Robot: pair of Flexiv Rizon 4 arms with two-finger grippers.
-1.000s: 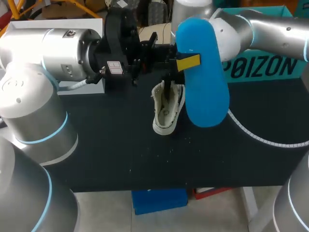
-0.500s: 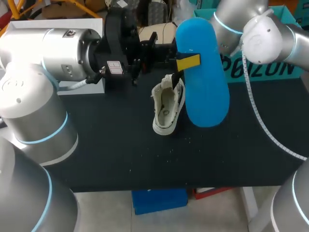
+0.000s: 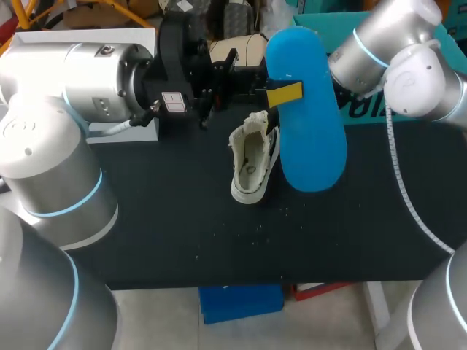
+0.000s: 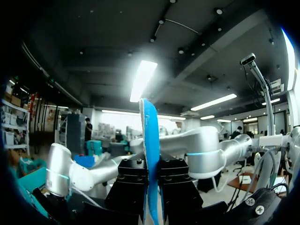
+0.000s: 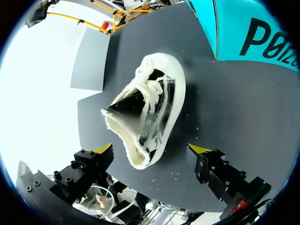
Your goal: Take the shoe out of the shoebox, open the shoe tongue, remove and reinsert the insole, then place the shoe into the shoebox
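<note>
A white shoe (image 3: 252, 157) rests on the black table (image 3: 168, 219) with its cream tongue (image 5: 126, 108) pulled up. My left gripper (image 3: 273, 93) is shut on a blue insole (image 3: 306, 109) and holds it in the air just right of the shoe. In the left wrist view the insole (image 4: 151, 154) stands edge-on between the fingers of that gripper (image 4: 151, 192). My right gripper (image 5: 152, 150) hangs above the shoe (image 5: 150, 112), open wide and touching nothing. In the head view only its arm (image 3: 394, 51) shows. The teal shoebox (image 5: 248, 28) stands at the table's back right.
A white box (image 3: 80, 36) sits at the back left behind my left arm. The teal shoebox (image 3: 365, 109) is partly hidden by my right arm and the insole. The table's front edge (image 3: 241, 281) lies well in front of the shoe.
My right gripper has let go of the shoe, opened wide and drawn up and back to the right. The shoe has stayed on the table. The left arm has kept still with the insole.
</note>
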